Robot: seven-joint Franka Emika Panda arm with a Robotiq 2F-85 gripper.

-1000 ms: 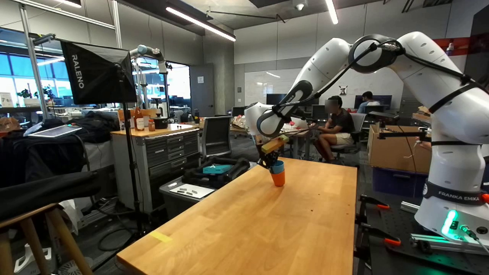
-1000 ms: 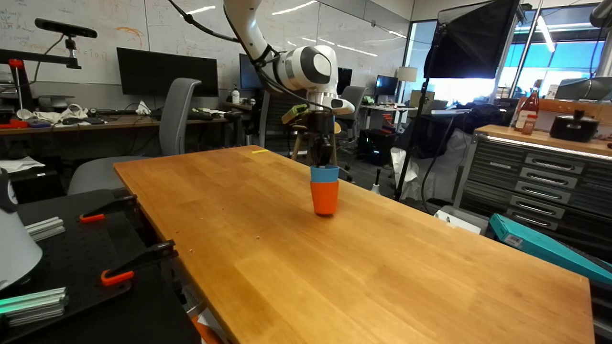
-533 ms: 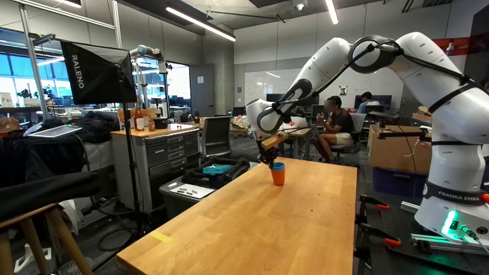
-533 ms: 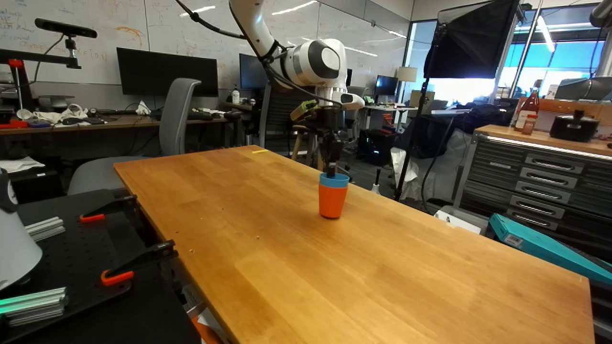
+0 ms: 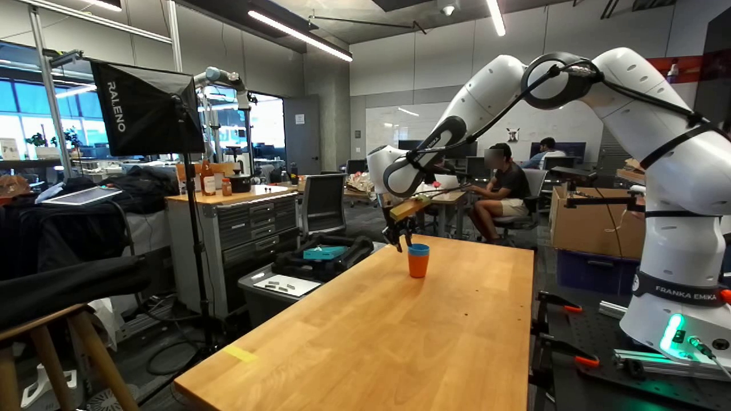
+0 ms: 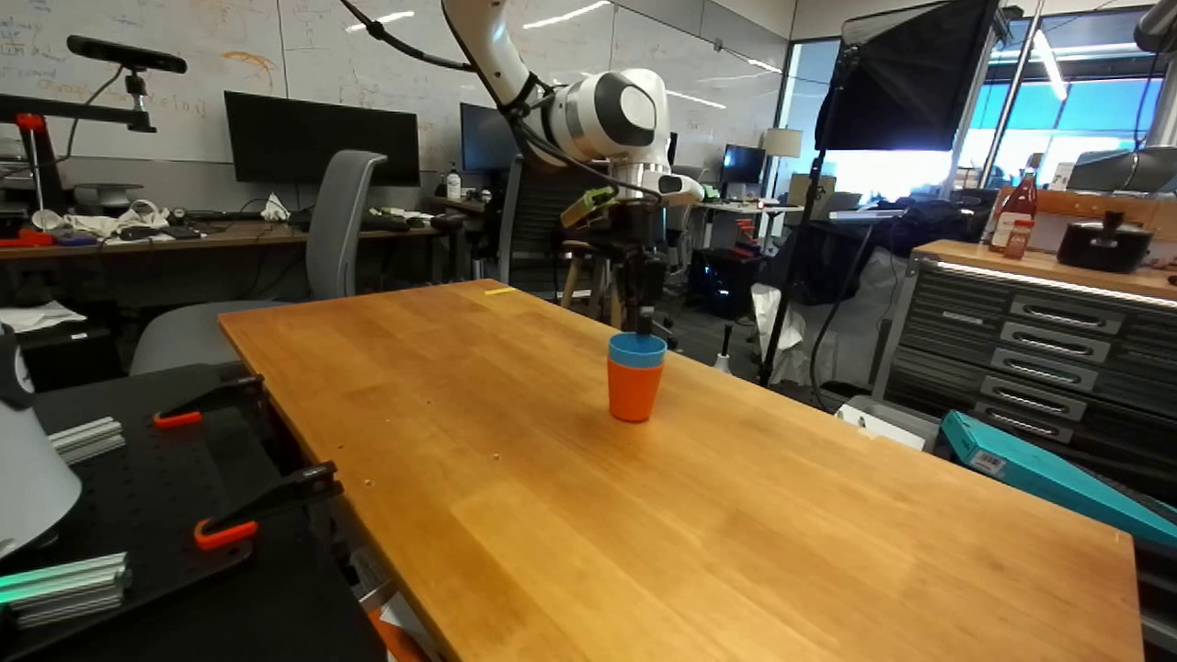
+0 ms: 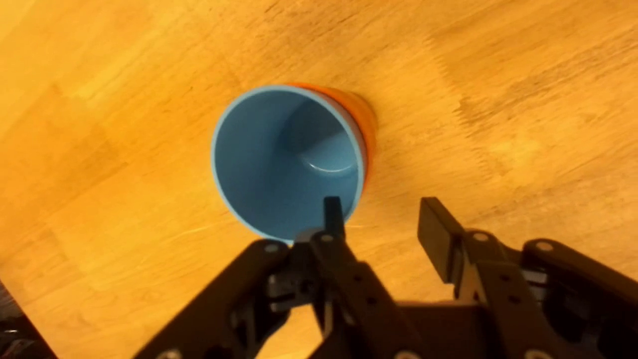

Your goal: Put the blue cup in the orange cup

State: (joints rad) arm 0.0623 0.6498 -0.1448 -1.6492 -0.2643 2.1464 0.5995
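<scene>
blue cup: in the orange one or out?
In: blue cup shows only its top above the orange cup in both exterior views.

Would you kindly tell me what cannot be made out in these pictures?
Blue cup, lower outside: hidden by the orange cup in both exterior views.
Orange cup, inside: covered by the blue cup in the wrist view.
Nearer seated person's face: blurred in an exterior view.
Teal box label: too small to read in an exterior view.

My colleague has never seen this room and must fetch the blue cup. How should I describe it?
Find the long wooden table. On it, an orange cup stands upright, with the blue cup nested inside. Its blue upper band, showing above the orange rim, sets it apart.
</scene>
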